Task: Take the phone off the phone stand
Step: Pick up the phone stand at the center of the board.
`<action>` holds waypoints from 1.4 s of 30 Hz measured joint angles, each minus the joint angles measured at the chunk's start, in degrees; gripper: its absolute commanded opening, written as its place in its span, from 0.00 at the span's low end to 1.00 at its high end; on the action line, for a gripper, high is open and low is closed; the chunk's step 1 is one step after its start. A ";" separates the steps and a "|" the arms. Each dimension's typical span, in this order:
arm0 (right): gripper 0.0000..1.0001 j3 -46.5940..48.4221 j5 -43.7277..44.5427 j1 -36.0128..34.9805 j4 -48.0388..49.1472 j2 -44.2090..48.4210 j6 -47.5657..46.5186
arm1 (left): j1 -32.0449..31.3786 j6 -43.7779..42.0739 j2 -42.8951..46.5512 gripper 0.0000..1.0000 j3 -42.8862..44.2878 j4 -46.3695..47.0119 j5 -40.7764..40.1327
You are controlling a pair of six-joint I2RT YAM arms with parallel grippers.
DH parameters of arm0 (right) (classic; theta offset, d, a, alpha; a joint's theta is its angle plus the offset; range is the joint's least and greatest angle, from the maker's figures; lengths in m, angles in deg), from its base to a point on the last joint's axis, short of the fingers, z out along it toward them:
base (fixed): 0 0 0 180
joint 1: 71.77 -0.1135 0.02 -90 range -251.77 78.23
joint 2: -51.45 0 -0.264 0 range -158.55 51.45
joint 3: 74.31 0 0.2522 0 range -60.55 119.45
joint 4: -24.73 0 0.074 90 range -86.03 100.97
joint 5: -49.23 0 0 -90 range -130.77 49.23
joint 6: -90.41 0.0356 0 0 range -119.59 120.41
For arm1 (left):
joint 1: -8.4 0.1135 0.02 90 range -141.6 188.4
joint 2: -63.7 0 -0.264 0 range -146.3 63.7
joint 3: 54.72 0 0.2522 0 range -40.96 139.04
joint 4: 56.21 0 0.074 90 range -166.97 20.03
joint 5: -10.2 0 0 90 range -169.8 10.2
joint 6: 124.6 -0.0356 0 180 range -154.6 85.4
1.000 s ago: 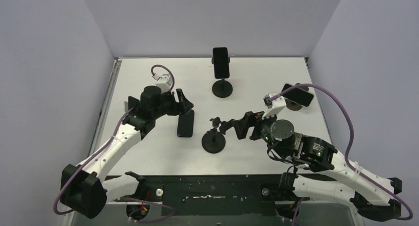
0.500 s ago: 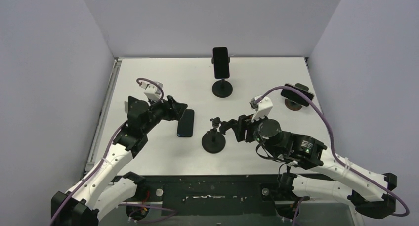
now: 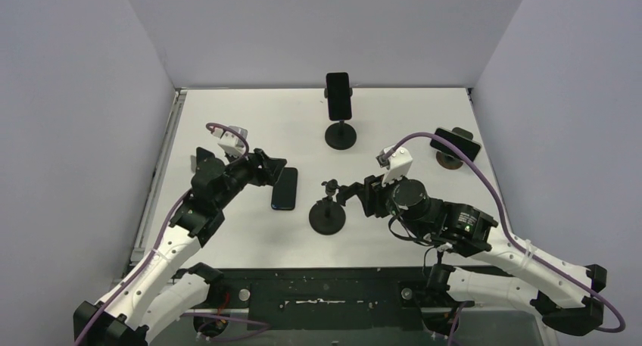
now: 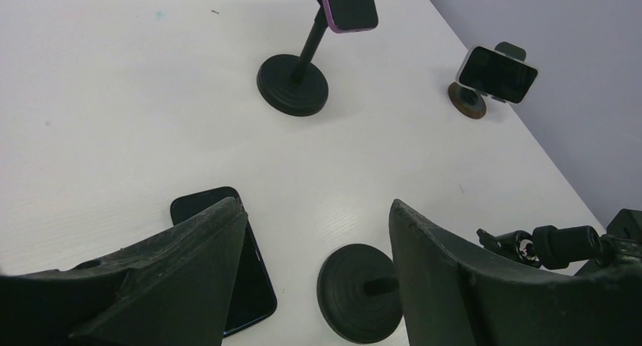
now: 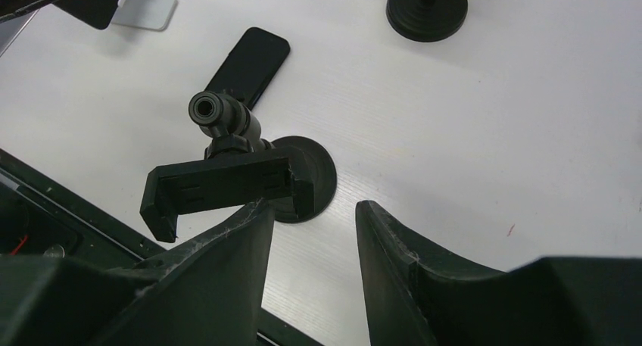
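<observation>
A black phone (image 3: 285,188) lies flat on the white table (image 3: 250,119), left of an empty black stand (image 3: 328,214) whose clamp (image 3: 331,187) holds nothing. My left gripper (image 3: 274,169) is open and empty, just left of and above the phone's far end. In the left wrist view the phone (image 4: 256,279) shows beside the left finger (image 4: 189,263) and the stand's base (image 4: 359,291) between the fingers. My right gripper (image 3: 354,195) is open and empty, just right of the clamp. The right wrist view shows the clamp (image 5: 227,185) by its left finger and the phone (image 5: 250,66) beyond.
A pink-edged phone (image 3: 338,95) sits on a tall stand (image 3: 341,135) at the back middle. Another phone (image 3: 456,144) sits sideways on a small round stand at the right edge. Grey walls close three sides. A black rail (image 3: 325,293) runs along the near edge.
My left gripper has risen a little and turned, staying by the flat phone. My right wrist has turned; its gripper stays by the clamp. The phone has not moved.
</observation>
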 measured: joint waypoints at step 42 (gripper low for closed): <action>0.00 -0.57 -10.14 4.04 4.63 -1.14 -5.84 | -2.71 3.28 2.91 0.94 -10.54 16.90 12.35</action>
